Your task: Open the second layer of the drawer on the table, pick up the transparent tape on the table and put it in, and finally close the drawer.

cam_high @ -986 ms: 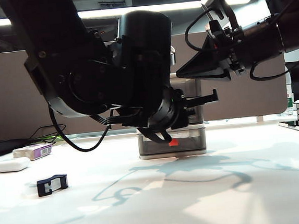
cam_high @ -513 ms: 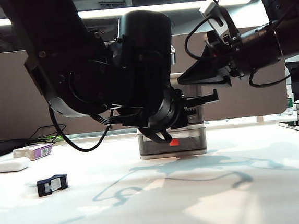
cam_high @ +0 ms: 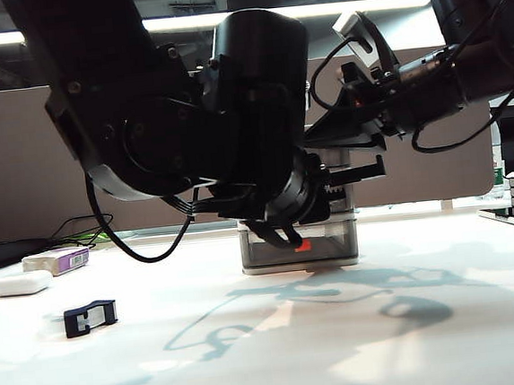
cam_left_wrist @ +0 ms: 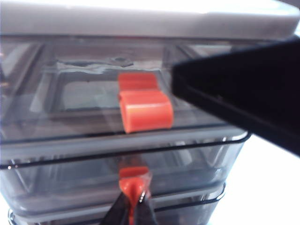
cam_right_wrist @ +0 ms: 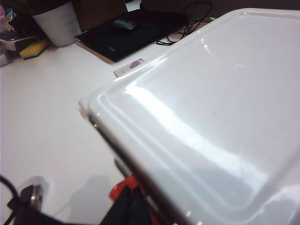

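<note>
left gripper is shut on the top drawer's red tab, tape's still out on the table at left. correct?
Wrong drawer. In the left wrist view the left gripper is shut on the red-orange tab of the second layer; the top drawer's tab sits free above it. The rest holds: the exterior view shows the transparent tape lying on the table at left.

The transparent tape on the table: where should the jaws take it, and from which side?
Come from straight above. The transparent tape lies flat on the table with bare surface all round, away from the drawer. Probably close the jaws across the black cutter's narrow width; its finer shape is too small to judge.
</note>
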Robot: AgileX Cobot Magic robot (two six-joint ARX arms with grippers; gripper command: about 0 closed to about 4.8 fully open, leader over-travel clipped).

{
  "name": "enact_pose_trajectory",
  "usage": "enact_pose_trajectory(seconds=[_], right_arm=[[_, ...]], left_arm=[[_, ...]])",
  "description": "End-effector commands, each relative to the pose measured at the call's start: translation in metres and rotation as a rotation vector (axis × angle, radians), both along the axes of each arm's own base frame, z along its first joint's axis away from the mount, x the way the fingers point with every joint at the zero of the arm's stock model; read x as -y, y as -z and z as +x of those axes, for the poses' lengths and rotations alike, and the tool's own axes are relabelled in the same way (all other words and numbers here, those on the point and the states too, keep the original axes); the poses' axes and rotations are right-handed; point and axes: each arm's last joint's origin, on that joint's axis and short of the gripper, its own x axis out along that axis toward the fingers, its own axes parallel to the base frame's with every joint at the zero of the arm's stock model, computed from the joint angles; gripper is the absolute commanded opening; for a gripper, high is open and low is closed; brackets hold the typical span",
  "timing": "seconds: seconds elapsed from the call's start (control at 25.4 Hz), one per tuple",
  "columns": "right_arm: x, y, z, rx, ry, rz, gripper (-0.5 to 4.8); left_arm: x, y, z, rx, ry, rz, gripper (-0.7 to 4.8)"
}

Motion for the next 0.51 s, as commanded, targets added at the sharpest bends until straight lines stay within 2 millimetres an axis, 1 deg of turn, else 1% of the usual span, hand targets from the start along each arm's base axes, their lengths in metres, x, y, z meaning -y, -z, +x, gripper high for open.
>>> enact_pose_trajectory(seconds=[0.04, 0.16, 0.28, 0.51], right_arm=[[-0.001, -0.002, 0.004, 0.015, 0.005, 0.001, -0.05], [-0.002, -0.001, 0.006, 0.011, 0.01, -0.002, -0.05], [-0.001, -0.001, 0.006, 0.012, 0.02, -0.004, -0.05], [-0.001, 0.0, 0.006, 0.012, 0.025, -0.006, -0.05]], left_arm=[[0.005, 0.0, -0.006, -0.01, 0.024, 0.015, -0.06], [0.007, -0.001, -0.011, -0.018, 0.037, 0.026, -0.06], [0.009, -0.003, -0.019, -0.022, 0.036, 0.042, -0.06], [0.008, -0.006, -0.024, -0.039, 0.025, 0.071, -0.06]])
